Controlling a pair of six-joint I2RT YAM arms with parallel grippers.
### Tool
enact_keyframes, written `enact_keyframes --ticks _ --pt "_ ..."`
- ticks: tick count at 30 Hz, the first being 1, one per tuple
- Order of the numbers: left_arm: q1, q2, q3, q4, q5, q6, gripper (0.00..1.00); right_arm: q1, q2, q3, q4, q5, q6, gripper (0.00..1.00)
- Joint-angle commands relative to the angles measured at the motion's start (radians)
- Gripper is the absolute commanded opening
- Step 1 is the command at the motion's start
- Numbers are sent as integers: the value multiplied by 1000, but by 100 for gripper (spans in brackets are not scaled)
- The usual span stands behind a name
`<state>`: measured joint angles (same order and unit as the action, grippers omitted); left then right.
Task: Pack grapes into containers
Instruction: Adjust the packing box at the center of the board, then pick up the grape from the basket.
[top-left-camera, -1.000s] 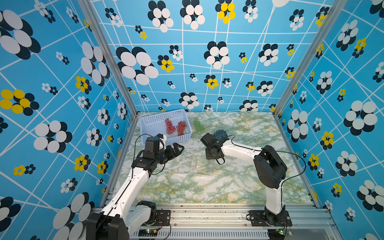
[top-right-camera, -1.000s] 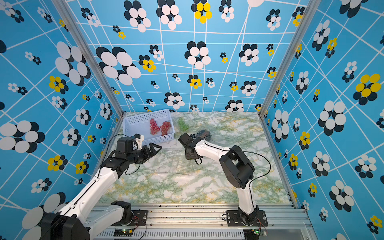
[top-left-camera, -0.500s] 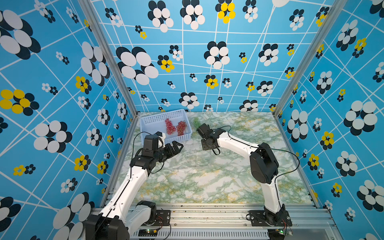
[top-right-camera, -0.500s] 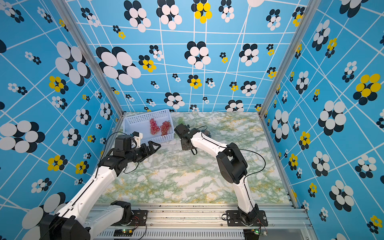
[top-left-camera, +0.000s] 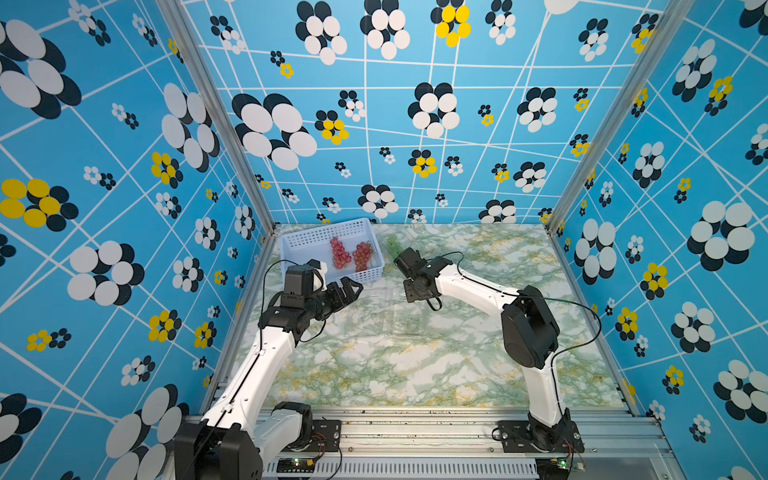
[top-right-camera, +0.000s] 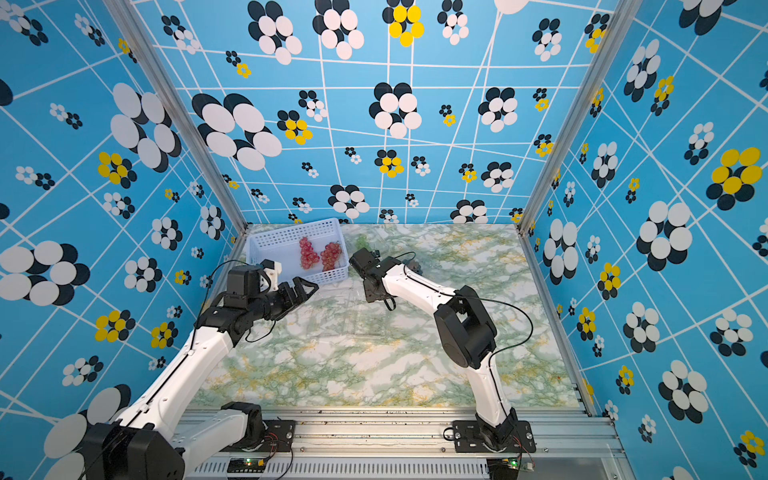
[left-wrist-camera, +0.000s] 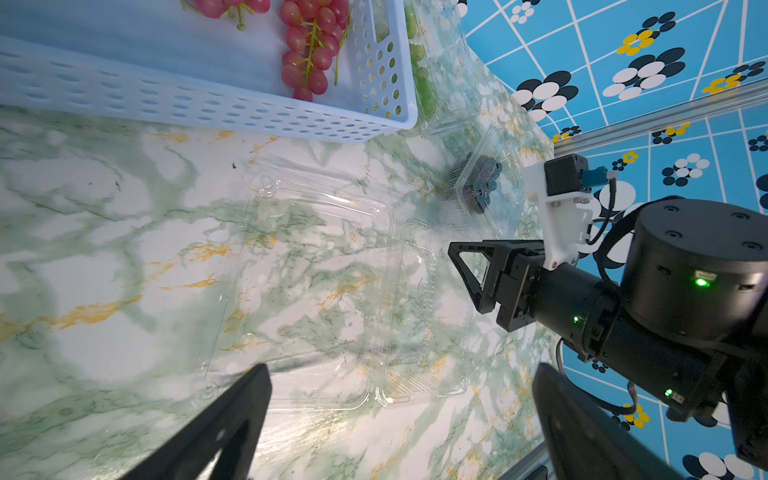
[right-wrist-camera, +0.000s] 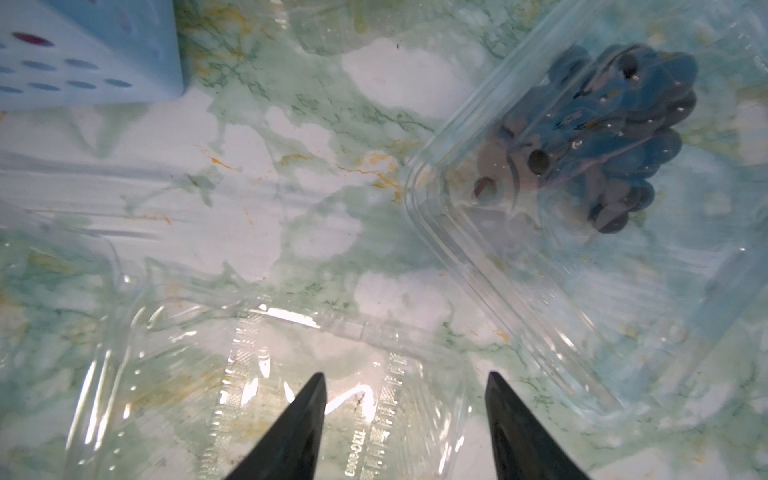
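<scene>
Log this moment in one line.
left hand open, empty | right hand open, empty, over empty clear container | dark grapes in second container | green grapes in third container | red grapes in basket

Both top views: mounted high on the robot's side of the table (top-left-camera: 415, 374), angled steeply down, distant; they share the whole tabletop. Left wrist view: behind the left gripper (left-wrist-camera: 401, 370), well above the table, looking ahead of its fingers across the open container (left-wrist-camera: 316, 291). Right wrist view: behind the right gripper (right-wrist-camera: 404, 376), very close, facing down. Both wrist views share that container and the boxed dark grapes (right-wrist-camera: 615, 137).
</scene>
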<state>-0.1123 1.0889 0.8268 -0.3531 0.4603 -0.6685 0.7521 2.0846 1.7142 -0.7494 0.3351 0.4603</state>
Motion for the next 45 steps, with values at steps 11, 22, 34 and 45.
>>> enact_keyframes --ticks 11,22,34,45 --pt "55 85 144 -59 -46 53 100 -2 -210 -116 97 2 -6 95" --pt "117 343 350 -103 -108 75 100 -11 -301 -154 302 -127 -131 99" --pt "150 711 556 -108 -126 67 88 -36 -186 60 267 -278 -208 99" --pt "147 932 685 -58 -112 72 88 -93 -149 28 296 -332 -200 99"
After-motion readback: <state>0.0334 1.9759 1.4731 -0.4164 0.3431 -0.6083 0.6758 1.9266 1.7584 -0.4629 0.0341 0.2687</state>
